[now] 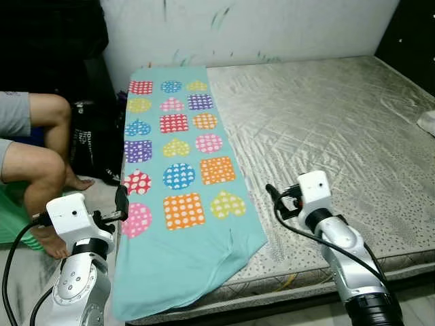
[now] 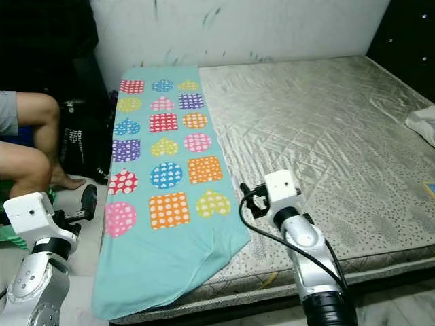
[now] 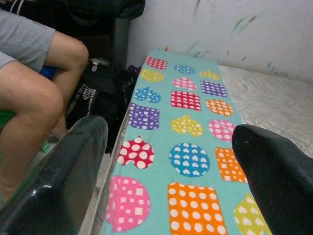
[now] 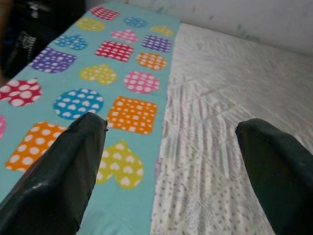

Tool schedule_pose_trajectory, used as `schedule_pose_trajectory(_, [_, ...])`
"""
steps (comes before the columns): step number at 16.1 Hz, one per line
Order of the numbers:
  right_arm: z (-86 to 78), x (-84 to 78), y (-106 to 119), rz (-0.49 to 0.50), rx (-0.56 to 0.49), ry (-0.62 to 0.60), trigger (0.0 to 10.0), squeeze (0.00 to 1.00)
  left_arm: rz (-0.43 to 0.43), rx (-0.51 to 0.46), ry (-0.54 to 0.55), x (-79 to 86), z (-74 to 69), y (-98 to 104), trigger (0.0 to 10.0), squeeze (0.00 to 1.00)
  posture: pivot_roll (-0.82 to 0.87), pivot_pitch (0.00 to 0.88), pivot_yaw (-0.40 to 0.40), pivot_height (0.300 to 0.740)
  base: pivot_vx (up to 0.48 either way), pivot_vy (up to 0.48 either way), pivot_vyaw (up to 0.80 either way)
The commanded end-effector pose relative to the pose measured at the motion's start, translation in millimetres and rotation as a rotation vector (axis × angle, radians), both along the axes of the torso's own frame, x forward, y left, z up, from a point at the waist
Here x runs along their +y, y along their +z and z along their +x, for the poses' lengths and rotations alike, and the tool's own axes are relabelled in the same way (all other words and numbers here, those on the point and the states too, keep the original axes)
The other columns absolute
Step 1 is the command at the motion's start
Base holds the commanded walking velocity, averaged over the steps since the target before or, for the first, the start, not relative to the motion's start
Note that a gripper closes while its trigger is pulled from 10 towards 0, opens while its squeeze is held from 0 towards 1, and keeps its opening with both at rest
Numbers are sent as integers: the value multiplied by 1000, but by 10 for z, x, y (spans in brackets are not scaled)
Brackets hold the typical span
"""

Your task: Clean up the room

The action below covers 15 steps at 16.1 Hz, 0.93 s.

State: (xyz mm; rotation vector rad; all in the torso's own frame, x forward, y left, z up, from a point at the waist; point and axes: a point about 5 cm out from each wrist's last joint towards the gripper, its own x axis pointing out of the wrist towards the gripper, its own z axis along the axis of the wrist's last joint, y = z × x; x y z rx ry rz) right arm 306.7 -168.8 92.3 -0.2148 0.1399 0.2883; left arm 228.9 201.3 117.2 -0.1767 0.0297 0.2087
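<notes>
Turquoise blanket with coloured dotted shapes: flat along bed left edge, corner overhanging. My left gripper and right gripper: fingers spread, empty. Seated person's legs beside bed

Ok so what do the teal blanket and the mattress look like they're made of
The teal blanket looks like thin, soft printed fabric, matte: it lies flat and droops over the bed's edge with folds. The mattress seems covered in quilted cloth with a slight sheen, judging by the stitched diamond pattern; what fills it cannot be told.
</notes>
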Motion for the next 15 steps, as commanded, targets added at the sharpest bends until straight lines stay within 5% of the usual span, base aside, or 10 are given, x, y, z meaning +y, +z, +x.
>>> schedule_pose_trajectory(1, [20,66,80,-22,-38,45,10000,0,10,-13,6,17,9,59,10000,0,-92,45,10,740,0,0,800])
schedule_pose_trajectory(4, [27,97,77,-2,-29,39,10000,0,12,-11,-3,6,23,68,10000,0,-92,48,12,740,0,0,800])
schedule_pose_trajectory(15, [-42,93,49,32,-16,11,10000,0,15,-9,3,31,22,108,10000,0,-89,108,7,740,0,0,0])
